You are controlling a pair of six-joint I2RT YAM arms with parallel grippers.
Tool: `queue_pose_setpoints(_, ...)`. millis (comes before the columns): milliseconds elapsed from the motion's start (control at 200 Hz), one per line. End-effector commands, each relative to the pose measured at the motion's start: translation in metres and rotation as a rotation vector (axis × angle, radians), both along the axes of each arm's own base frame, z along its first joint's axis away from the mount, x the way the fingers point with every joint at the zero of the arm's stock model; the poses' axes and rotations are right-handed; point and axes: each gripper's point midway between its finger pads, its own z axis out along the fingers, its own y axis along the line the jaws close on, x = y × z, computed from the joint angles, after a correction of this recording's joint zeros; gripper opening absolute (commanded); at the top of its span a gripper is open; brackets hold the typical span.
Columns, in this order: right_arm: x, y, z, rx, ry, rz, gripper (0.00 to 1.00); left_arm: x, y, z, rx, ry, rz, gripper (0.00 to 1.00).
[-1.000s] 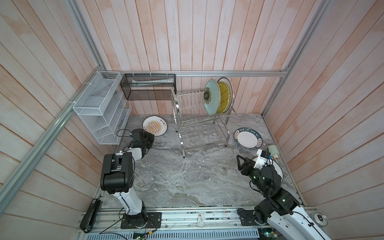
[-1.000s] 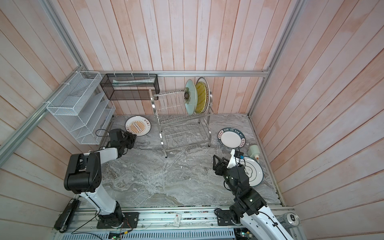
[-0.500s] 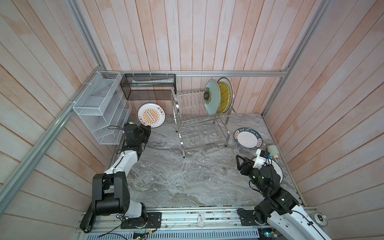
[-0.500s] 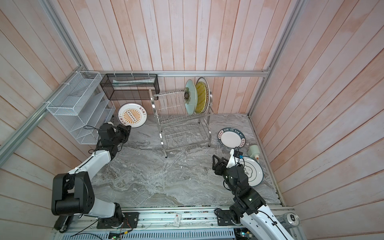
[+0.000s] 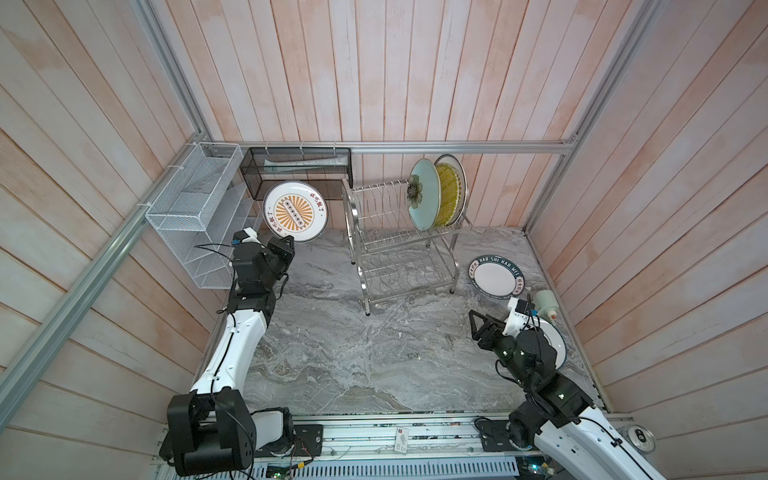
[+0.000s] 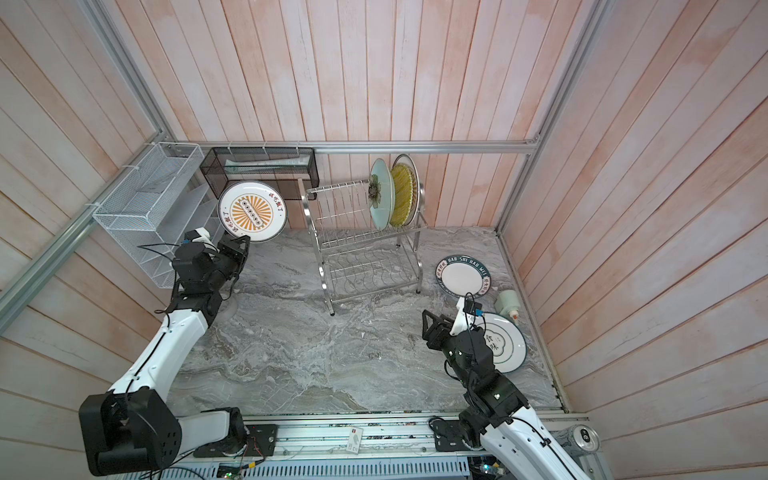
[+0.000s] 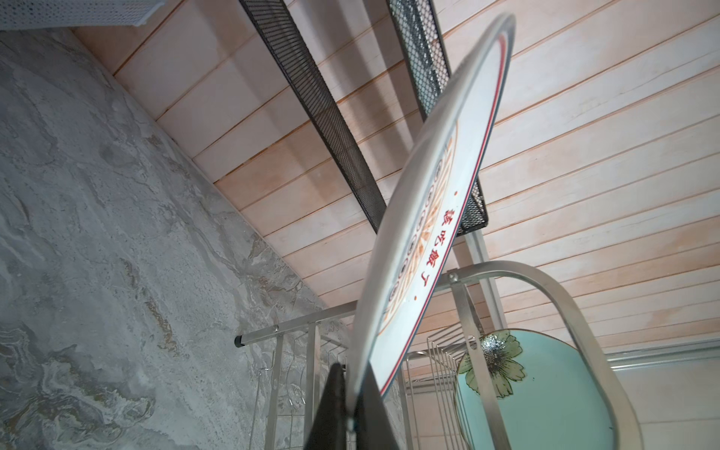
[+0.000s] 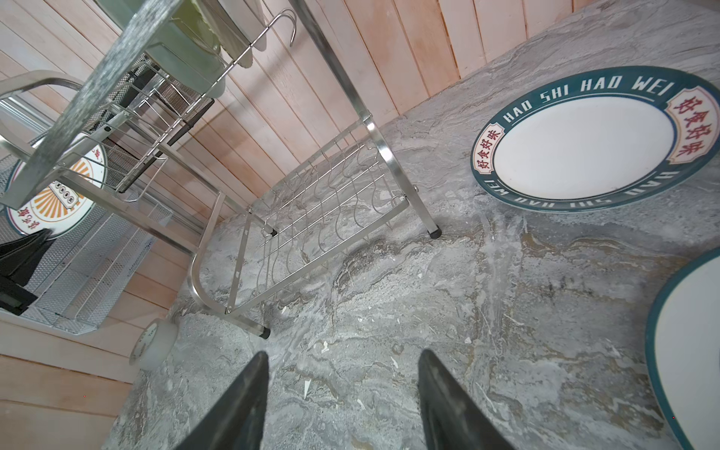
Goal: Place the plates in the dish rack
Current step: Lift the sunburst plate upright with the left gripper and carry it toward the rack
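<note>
Six plates [image 5: 495, 277] show: three upright in the dish rack [image 5: 399, 246], two flat at right. The left gripper [image 5: 286, 243] pinches the orange-rayed sunburst plate [image 5: 295, 212] by its rim; the right gripper [image 8: 343, 352] gapes empty.

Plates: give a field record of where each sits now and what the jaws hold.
held: sunburst plate, off the table, left of the rack, rim in shut left jaws
racked: green plate, yellow plate, white dark-rimmed plate, upright in upper tier
on table: lettered plate, cloud plate
right jaws: open, empty, over the table
</note>
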Motion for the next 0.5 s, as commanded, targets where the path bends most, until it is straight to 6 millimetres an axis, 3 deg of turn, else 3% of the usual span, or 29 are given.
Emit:
queue_pose_setpoints(0, 0.001, 0.001, -0.001, 0.015, -0.001, 0.001, 0.61, -0.012, -0.006, 0.055, 0.035, -0.158, -0.030, 0.00)
queue_pose_setpoints(495, 0.003, 0.004, -0.002, 0.019, 0.002, 0.010, 0.61, -0.058, -0.038, 0.140, 0.045, -0.433, -0.199, 0.00)
